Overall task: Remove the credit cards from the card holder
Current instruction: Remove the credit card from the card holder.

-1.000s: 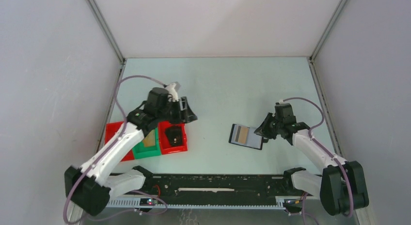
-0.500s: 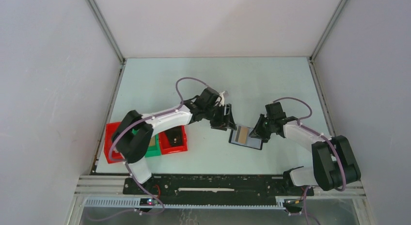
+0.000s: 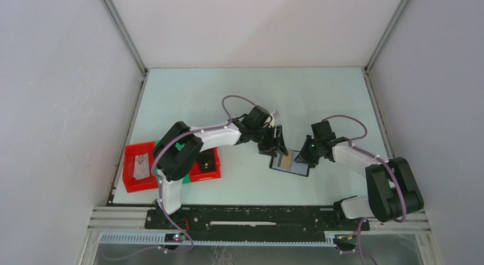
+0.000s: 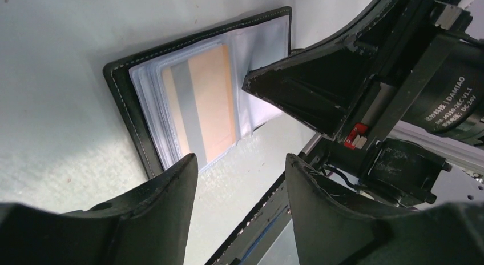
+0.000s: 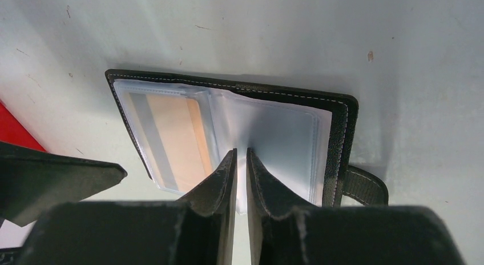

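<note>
**CARD HOLDER, OPEN, WITH 2 GRIPPERS AT IT**

1. Card holder (image 3: 290,162): black with pale stitching. It lies spread flat on the table (image 3: 251,93), right of centre in the top view, with its clear sleeves facing up.
2. Tan card (image 4: 211,102): it has 1 grey stripe and sits inside the sleeve on the left panel, as the right wrist view shows it.
3. Right gripper (image 5: 240,156): fingers almost together, with only a thin slit between them. The tips are down on the clear sleeve at the holder's fold. Whether a sleeve leaf is pinched cannot be told.
4. Left gripper (image 4: 240,162): fingers spread well apart and empty. It hangs over the holder's edge beside the tan card.
5. Red tray (image 3: 140,187): lower left of the top view, holding 1 grey card (image 3: 140,165).
6. Second red tray (image 3: 208,175): a little to the right of the first, partly behind the left arm.
</note>
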You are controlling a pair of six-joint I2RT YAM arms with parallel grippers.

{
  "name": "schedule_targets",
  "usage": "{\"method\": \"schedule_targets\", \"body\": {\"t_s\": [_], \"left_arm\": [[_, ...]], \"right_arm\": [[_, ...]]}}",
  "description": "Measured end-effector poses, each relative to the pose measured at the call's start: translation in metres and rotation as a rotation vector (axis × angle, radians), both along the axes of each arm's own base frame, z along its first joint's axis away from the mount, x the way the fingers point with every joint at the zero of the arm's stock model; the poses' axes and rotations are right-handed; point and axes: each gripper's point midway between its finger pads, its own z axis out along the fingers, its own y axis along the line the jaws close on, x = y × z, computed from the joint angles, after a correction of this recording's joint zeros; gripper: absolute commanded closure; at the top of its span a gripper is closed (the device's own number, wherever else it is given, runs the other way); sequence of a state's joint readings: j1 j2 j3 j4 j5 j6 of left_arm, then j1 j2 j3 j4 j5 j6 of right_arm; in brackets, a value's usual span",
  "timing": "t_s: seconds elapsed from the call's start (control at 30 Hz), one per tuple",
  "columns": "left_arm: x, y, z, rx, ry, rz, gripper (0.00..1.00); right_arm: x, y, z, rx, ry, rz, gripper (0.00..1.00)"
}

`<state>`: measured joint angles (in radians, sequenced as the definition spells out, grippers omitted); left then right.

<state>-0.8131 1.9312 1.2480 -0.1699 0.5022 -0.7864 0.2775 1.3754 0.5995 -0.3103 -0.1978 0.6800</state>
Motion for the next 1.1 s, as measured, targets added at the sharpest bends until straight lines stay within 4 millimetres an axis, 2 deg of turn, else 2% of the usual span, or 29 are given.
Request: {"method": "schedule_targets", "body": {"t_s": [0.37,1.1], "left_arm": [[0.007,-0.009,-0.020,0.013,0.011,-0.001,0.36],[0.013,-0.008,-0.023,0.084,-0.048,0.016,0.36]], "right_arm": [[0.000,-0.001,0.000,-0.003,-0.005,-0.002,0.81],[0.000,-0.002,0.000,-0.004,-0.007,-0.005,0.81]]}}
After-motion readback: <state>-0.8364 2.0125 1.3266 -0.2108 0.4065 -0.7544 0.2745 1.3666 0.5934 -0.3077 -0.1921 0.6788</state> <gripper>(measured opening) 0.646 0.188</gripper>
